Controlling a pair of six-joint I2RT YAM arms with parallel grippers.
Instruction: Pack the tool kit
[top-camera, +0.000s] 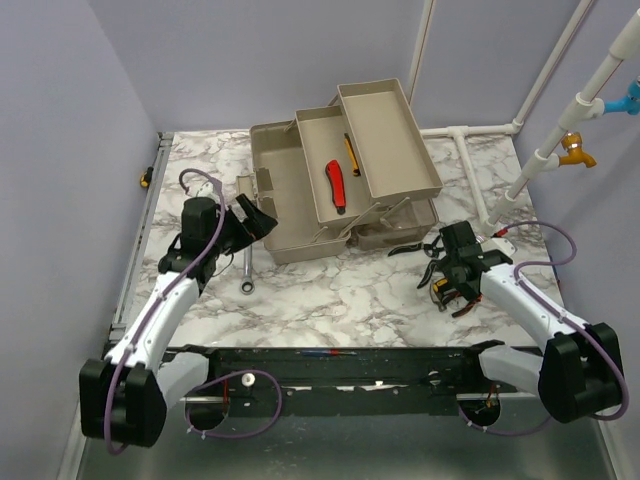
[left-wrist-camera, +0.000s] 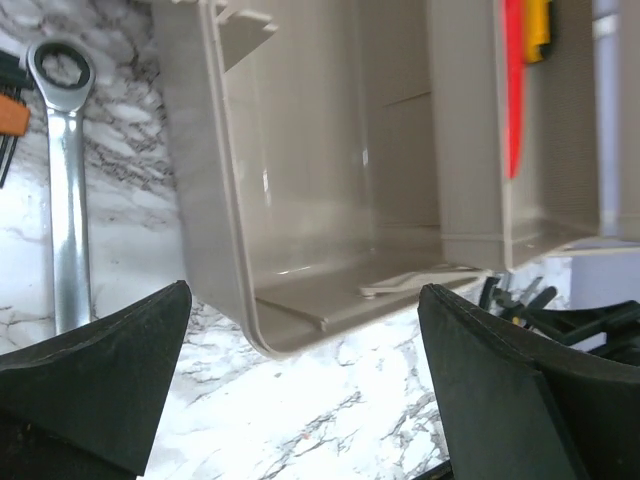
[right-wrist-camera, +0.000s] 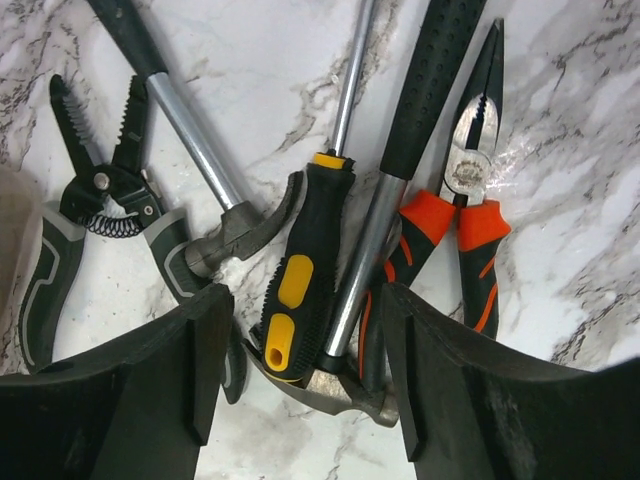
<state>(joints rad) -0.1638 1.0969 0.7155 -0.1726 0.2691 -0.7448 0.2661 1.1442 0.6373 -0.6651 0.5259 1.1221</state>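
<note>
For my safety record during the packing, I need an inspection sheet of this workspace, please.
Surface: marble-pattern table; no spill seen.
Job's things: toolbox open, trays folded out; red cutter in a tray; wrench on the table left of the box; screwdriver, two hammers, orange pliers and wire stripper lying close together on the table at the right.
Clutter: nothing seen.
End effectors: left end effector open, empty, facing the toolbox wall; right end effector open, astride the screwdriver handle.
Cables: purple cables loop along both arms.
Surroundings: white pipes at the right; plain walls.
</note>
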